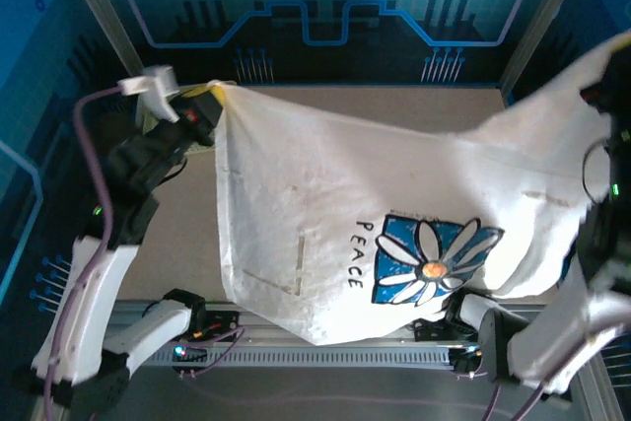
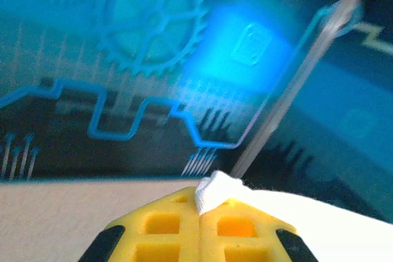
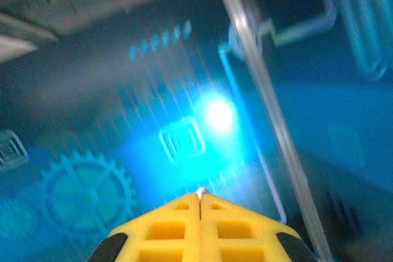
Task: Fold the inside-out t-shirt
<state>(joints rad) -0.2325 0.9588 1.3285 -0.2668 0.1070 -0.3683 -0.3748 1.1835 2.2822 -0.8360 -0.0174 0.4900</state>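
The white t-shirt (image 1: 394, 194) hangs stretched in the air between my two arms, its blue flower print and the word PEACE facing the top camera. My left gripper (image 1: 212, 96) is shut on the shirt's upper left corner; in the left wrist view a white tuft of cloth (image 2: 215, 189) pokes out between the closed yellow fingers (image 2: 166, 225). My right gripper (image 3: 201, 196) is shut too, with a sliver of white cloth at its tips. Up at the right edge, the t-shirt's other corner (image 1: 601, 66) rises to the right arm. The lower hem droops over the near rail.
The tan table top (image 1: 187, 234) lies under the shirt. A metal rail (image 1: 325, 352) with both arm bases runs along the near edge. Slanted frame posts (image 1: 99, 17) and the blue printed back wall (image 1: 325, 7) close in the workspace.
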